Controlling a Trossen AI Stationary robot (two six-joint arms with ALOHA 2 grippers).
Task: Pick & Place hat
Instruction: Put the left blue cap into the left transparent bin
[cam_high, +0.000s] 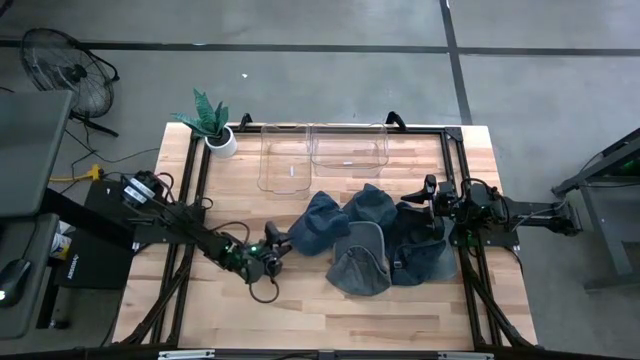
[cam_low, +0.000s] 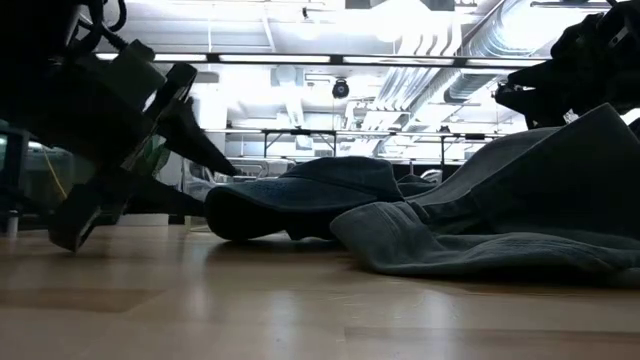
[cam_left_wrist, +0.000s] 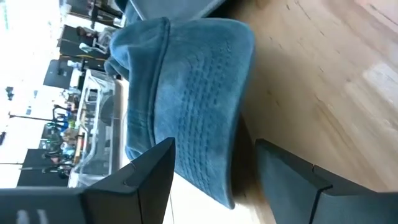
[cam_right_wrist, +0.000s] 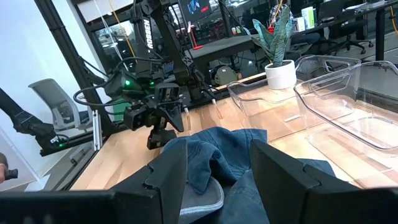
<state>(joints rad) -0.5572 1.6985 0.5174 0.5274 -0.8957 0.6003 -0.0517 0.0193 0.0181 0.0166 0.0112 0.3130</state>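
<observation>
Across the wooden tabletop (cam_high: 330, 310), seen from above, a heap of blue and dark hats lies right of centre. The leftmost blue bucket hat (cam_high: 318, 224) sits at the heap's left edge, a grey-blue hat (cam_high: 360, 258) lies nearest the front, and a dark hat (cam_high: 420, 250) lies to the right. Two clear plastic bins (cam_high: 322, 152) stand side by side at the back edge, with a potted plant (cam_high: 213, 122) in a white pot to their left. The left tool (cam_high: 274, 246) is low over the tabletop, just beside the blue bucket hat, fingers parted and holding nothing. The right tool (cam_high: 428, 192) hovers over the heap's right end, also empty.

At tabletop height, the left tool (cam_low: 170, 110) hangs tilted above the wood, and the blue bucket hat (cam_low: 300, 195) rests flat on the surface behind the grey-blue hat (cam_low: 500, 230).

From the left wrist, the two dark fingers (cam_left_wrist: 143, 180) stand apart, with the blue bucket hat (cam_left_wrist: 193, 99) straight ahead and its brim between them, not gripped.

From the right wrist, the fingers (cam_right_wrist: 168, 174) are spread moderately above blue fabric (cam_right_wrist: 224, 152); the left arm (cam_right_wrist: 155, 109), the clear plastic bins (cam_right_wrist: 323, 93) and the potted plant (cam_right_wrist: 277, 56) lie beyond.
</observation>
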